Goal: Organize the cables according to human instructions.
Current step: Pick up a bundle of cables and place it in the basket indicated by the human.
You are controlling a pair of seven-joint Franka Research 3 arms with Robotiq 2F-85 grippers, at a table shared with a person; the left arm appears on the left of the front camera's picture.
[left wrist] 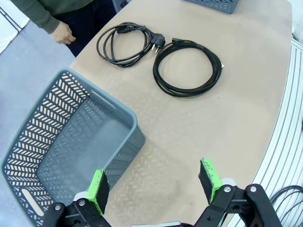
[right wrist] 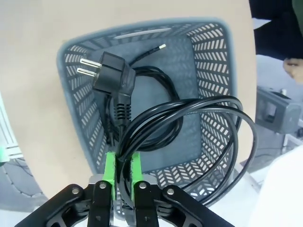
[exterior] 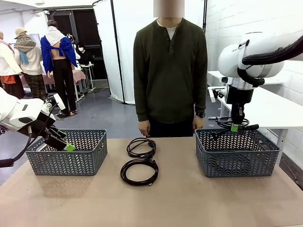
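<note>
Hanging straight down from a bulbous white wrist over the right basket (exterior: 236,163): the right gripper (exterior: 234,126), green pads (right wrist: 110,168) pinched tight on several strands of the held cable (right wrist: 125,135). Beyond the fingers, smooth glossy black rounds looping out wide above the basket's rim. Close by, a chunky angled plug (right wrist: 111,71) with two bright metal pins and a ribbed collar. Beneath, on the basket's floor, another cable (right wrist: 156,72), coiled, one thin end capped pale.

Low at the left, angled down and inward beside the left basket (exterior: 71,163): the left gripper (left wrist: 152,172), fingers spread wide, nothing between them. One pad above the basket's near corner, the other above bare table (left wrist: 246,123).

Both baskets grey-blue plastic, rectangular, walls pierced in a herringbone lattice, rims rounded. Table matt and tan.

Between the baskets, flat on the table, well apart from either gripper: the far cable (exterior: 147,153), a loose oval loop, and just in front of it the near cable (exterior: 137,161), a tighter round coil. At the far edge, a person (exterior: 169,71) in a dark green top, arms hanging at the sides.
</note>
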